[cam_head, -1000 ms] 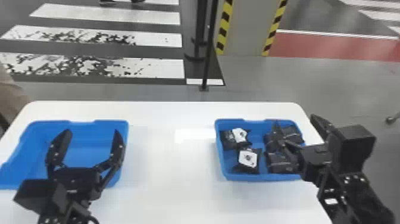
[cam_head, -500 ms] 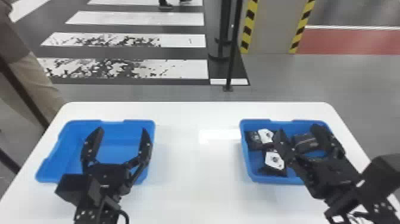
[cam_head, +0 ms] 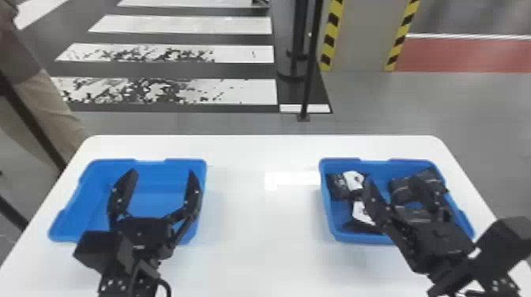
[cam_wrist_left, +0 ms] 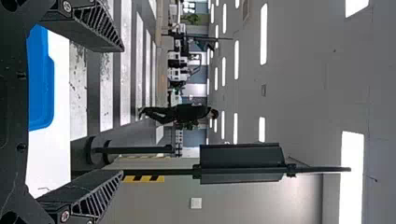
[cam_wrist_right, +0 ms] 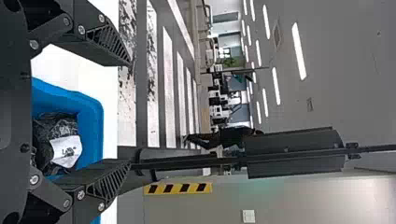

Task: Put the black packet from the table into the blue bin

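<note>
1. Grey floor [cam_head: 395, 98] with white stripes [cam_head: 237, 25] is seen behind the white desk [cam_head: 257, 221].
2. From the head, both blue bins are taken in, one towards each side of the desk; by the wrist cameras, ceiling lights [cam_wrist_left: 264, 32] and a wall plate [cam_wrist_left: 196, 203] are added.
3. In the left bin [cam_head: 91, 197], the blue floor and walls are exposed. Against it, the left pincer [cam_head: 162, 173] is seen, spread wide.
4. In the right bin [cam_head: 355, 239], two black packets [cam_head: 336, 185] with white labels [cam_head: 353, 180] are set towards the left; plainer dark packets [cam_head: 401, 189] are partly covered by the right pincer [cam_head: 395, 183], also held wide.
5. In the right wrist view, a labelled packet is shown close up, beside the bin's wall, its label marked with dark print.
6. Which packet is meant by the task cannot be told.
</note>
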